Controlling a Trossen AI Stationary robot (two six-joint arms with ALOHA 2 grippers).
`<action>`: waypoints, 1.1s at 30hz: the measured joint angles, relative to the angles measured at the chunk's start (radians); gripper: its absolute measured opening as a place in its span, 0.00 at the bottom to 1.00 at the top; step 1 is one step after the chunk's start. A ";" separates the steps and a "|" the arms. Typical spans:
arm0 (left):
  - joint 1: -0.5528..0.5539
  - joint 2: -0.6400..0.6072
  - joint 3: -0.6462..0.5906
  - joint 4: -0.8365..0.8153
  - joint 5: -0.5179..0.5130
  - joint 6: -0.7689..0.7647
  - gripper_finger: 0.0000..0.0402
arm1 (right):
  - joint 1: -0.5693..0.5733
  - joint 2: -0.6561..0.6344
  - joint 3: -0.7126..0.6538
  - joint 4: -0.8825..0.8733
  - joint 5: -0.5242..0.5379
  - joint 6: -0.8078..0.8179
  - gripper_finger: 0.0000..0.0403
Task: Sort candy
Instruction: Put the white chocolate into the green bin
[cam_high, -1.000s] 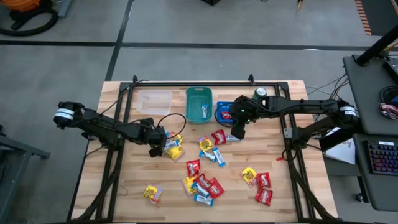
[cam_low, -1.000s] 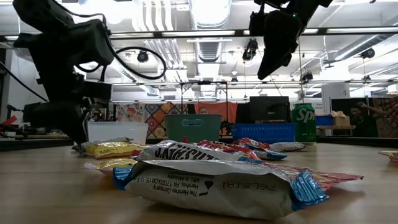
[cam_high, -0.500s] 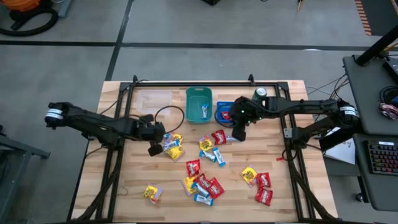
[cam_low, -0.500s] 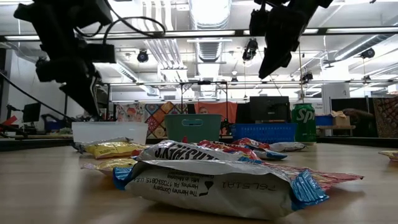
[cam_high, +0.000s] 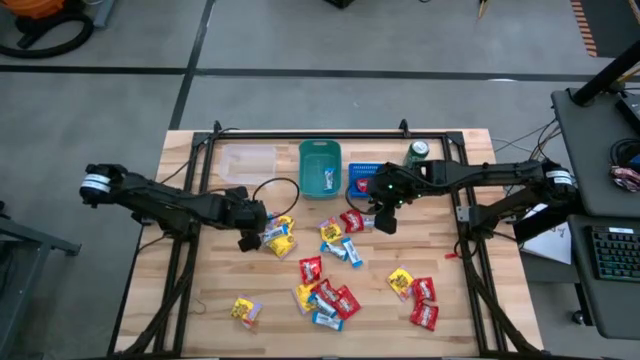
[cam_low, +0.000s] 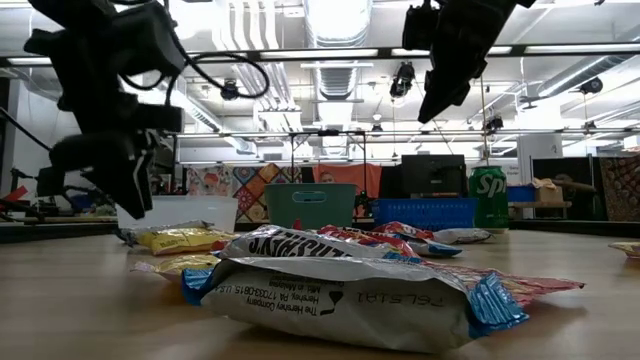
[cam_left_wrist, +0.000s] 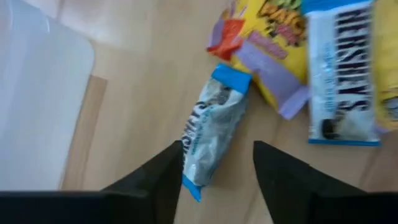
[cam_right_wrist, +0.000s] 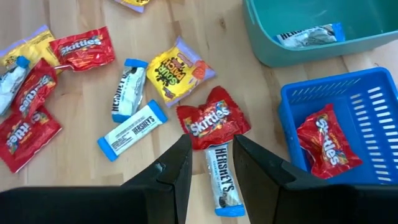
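Note:
Wrapped candy in red, yellow and blue-and-white lies scattered over the wooden table (cam_high: 200, 300), most of it near the middle (cam_high: 325, 290). My left gripper (cam_high: 250, 240) is open and low beside the yellow candies (cam_high: 280, 235). In its wrist view the fingers (cam_left_wrist: 217, 149) straddle one end of a blue-and-white candy (cam_left_wrist: 211, 124) that lies flat on the wood. My right gripper (cam_high: 383, 222) hangs open high above the table, over a red candy (cam_right_wrist: 212, 121) and a blue-and-white bar (cam_right_wrist: 222, 177); nothing is between its fingers (cam_right_wrist: 211, 142). My left gripper comes from above with its fingers on either side of the blue-and-white candy's end (cam_left_wrist: 194, 180). One finger (cam_left_wrist: 168, 171) stands right against that end. Whether it touches the wrapper I cannot tell. The candy lies flat on the table.
Along the far edge stand a clear bin (cam_high: 247, 163), a teal bin (cam_high: 320, 150) with one blue-and-white candy in it, a blue basket (cam_high: 360, 172) with a red candy, and a green can (cam_high: 418, 151). Black frame rails (cam_high: 185, 250) run down both sides of the table.
My left arm lifted its gripper away from the yellow candies, then brought it down again to about the same spot. My right gripper has shifted slightly toward the table's near edge and stays high.

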 joint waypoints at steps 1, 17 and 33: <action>0.000 0.015 0.000 0.001 0.000 0.000 0.47 | 0.000 0.000 0.000 0.000 0.000 0.000 0.27; 0.045 0.179 0.002 0.075 0.002 0.053 0.38 | 0.000 0.000 -0.001 0.000 0.002 -0.011 0.27; 0.047 0.130 0.008 0.046 0.015 0.056 0.02 | 0.000 0.000 -0.010 -0.001 0.001 -0.011 0.27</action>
